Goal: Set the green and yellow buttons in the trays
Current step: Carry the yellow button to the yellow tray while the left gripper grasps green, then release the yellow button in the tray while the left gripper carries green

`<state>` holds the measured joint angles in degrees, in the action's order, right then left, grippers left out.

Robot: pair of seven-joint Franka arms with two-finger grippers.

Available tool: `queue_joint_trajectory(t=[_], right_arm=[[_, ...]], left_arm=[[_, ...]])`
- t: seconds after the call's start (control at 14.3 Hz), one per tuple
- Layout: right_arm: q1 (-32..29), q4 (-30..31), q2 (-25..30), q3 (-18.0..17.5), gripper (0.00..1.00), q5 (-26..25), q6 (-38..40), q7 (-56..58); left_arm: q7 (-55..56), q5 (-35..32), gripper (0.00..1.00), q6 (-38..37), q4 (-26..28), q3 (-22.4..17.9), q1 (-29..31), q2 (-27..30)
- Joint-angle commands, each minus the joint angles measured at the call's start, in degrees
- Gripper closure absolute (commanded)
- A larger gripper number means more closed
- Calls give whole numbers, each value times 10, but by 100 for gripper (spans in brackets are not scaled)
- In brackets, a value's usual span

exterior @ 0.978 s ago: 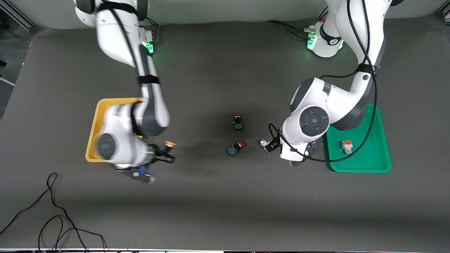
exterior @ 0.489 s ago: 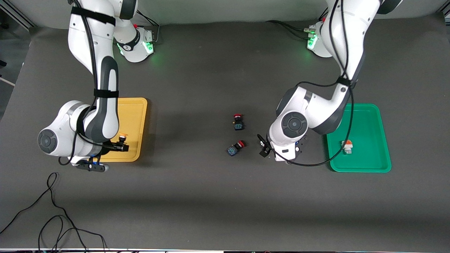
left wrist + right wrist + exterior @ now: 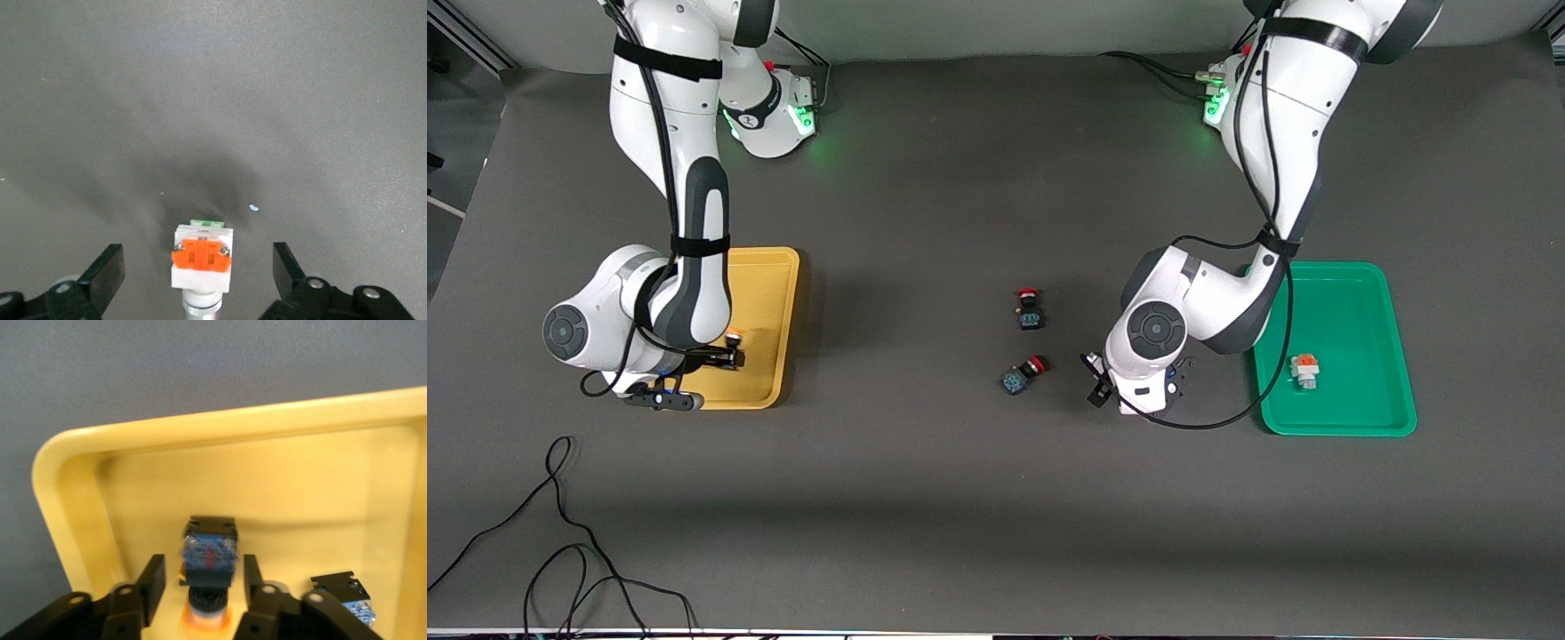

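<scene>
My right gripper (image 3: 727,358) is low in the mustard yellow tray (image 3: 769,293), near its middle. Its fingers (image 3: 152,577) stand open on both sides of a yellow-capped button (image 3: 210,550) on the tray floor (image 3: 280,487), with gaps. A second black-blue button body (image 3: 341,590) lies beside it. My left gripper (image 3: 1096,382) is open wide around a white button with an orange block and green tip (image 3: 202,257), which lies on the table (image 3: 1089,359). Another white button (image 3: 1304,370) lies in the green tray (image 3: 1352,302).
Two red-capped switches lie mid-table, one (image 3: 1029,308) farther from the camera and one (image 3: 1023,375) nearer, beside my left gripper toward the right arm's end. Black cables (image 3: 560,533) lie near the front edge at the right arm's end.
My right arm swung the yellow-capped button from over the table to the yellow tray and lowered it; the fingers now stand apart from it. My left gripper came down to the white button.
</scene>
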<state>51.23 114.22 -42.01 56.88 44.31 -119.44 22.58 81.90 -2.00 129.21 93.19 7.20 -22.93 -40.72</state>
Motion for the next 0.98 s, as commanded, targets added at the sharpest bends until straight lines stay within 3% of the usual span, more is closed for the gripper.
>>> queue_joint_trajectory(t=[0.0,0.07,0.21,0.49,0.56,0.77,0.91], right_arm=[[9,-14,15,7,0,4,-2,10],[9,-21,16,8,0,4,9,10],[10,-43,16,9,0,3,28,8],[10,-94,17,11,0,-40,60,-3],[10,-110,18,23,0,-51,82,-3],[11,-178,18,51,0,-52,174,-5],[12,-210,20,61,0,-53,200,-6]], left_arm=[[11,-11,21,9,2,-5,-9,0],[10,-11,29,9,2,-5,-9,-2],[10,-11,29,14,2,-5,-9,-11],[12,-12,77,17,2,-4,-9,-12],[12,-12,83,13,0,-4,-9,-11],[8,-12,83,-10,-23,-3,-6,6],[-29,-4,84,-87,-62,-3,2,28]])
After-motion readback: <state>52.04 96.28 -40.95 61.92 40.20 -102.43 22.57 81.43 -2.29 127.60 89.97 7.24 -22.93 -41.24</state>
